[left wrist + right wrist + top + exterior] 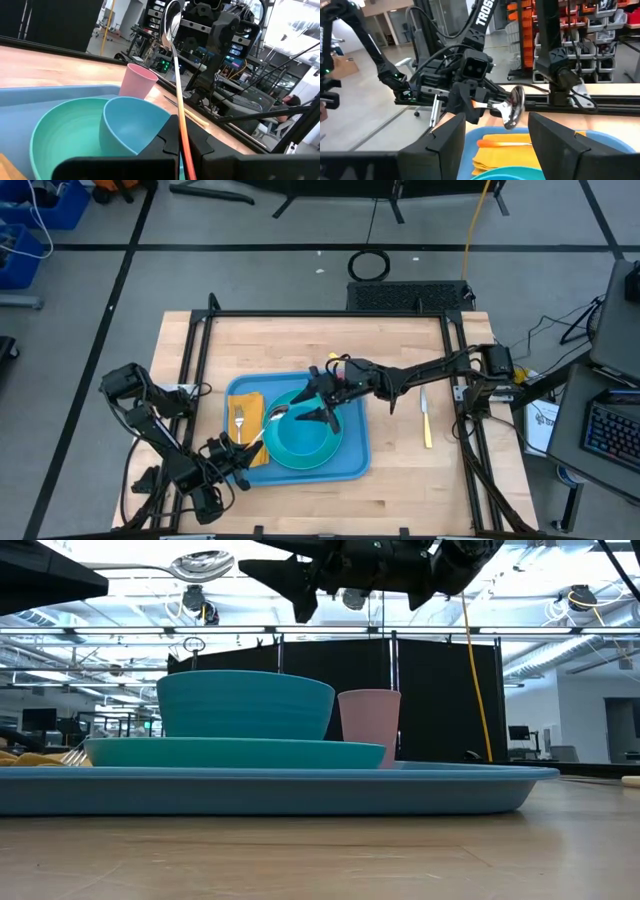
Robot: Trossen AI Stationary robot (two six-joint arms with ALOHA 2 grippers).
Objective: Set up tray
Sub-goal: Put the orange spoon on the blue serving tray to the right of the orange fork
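A: Where's the large light-blue plastic tray?
B: Mid-table. The left gripper clamps a shiny metal spoon above it.
A: And the right gripper?
B: Half open, empty, facing the spoon.

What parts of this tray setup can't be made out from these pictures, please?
- Fork on the orange napkin: cut off at the low view's edge.
- Pink cup: hidden under the right gripper in the high view.
- Knife: detail too small.
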